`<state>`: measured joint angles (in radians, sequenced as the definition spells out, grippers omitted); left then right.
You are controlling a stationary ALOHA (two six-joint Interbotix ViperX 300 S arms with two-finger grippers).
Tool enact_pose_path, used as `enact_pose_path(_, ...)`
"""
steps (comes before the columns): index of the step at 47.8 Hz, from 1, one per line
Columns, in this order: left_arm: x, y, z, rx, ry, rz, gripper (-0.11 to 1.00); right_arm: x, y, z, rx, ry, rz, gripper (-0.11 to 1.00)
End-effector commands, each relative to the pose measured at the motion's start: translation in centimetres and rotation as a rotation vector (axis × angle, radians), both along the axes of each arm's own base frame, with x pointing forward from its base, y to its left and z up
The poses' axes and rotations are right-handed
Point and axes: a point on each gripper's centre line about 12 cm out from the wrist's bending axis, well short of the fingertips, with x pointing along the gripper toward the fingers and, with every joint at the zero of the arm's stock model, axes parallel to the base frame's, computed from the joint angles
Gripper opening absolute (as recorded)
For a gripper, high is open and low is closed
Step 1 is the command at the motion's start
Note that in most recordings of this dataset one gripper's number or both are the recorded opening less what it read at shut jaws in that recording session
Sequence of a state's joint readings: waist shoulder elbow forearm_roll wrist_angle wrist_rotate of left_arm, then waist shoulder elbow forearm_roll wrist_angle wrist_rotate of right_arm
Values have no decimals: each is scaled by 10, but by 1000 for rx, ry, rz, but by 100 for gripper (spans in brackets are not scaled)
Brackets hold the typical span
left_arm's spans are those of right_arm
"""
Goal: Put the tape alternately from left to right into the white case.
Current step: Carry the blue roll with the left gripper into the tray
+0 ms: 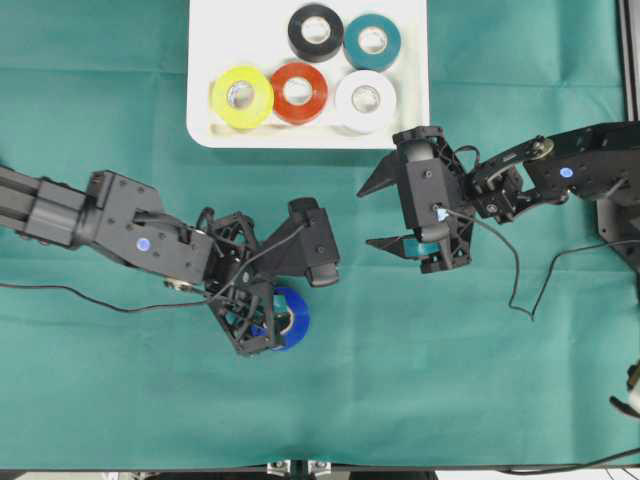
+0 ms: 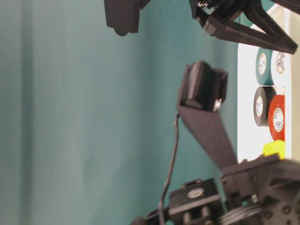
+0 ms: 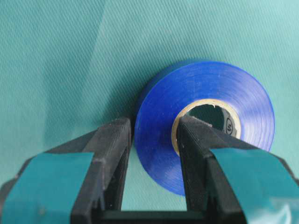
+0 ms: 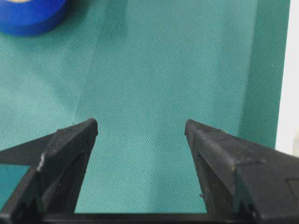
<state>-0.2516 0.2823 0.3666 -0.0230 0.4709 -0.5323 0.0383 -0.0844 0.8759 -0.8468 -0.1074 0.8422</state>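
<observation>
On the green cloth (image 1: 120, 400), the left gripper (image 3: 152, 140) is clenched on the blue roll (image 3: 205, 121), one finger (image 3: 110, 154) outside the ring and the other through its core; the roll sits well below the white case (image 1: 205, 60). In the case lie the yellow roll (image 1: 242, 96), red roll (image 1: 299, 92) and white roll (image 1: 365, 100) in a row, with the black roll (image 1: 315, 32) and teal roll (image 1: 372, 41) behind. Right of that, the right gripper (image 4: 140, 133) hangs released over bare cloth beside the case, holding nothing.
</observation>
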Motion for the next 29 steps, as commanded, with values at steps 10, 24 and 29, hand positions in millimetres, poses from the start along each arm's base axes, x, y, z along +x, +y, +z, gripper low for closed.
enact_pose_path(10, -9, 0, 49, -13, -55, -8, -2, 2, 2, 10, 5, -33, 5, 83)
enact_pose_path(24, -18, 4, 60, -11, -48, -7, -2, 3, 2, 11, 6, -36, 5, 83)
enact_pose_path(29, -19, 9, 59, -7, -41, 2, -2, 3, 2, 11, 6, -37, 5, 83)
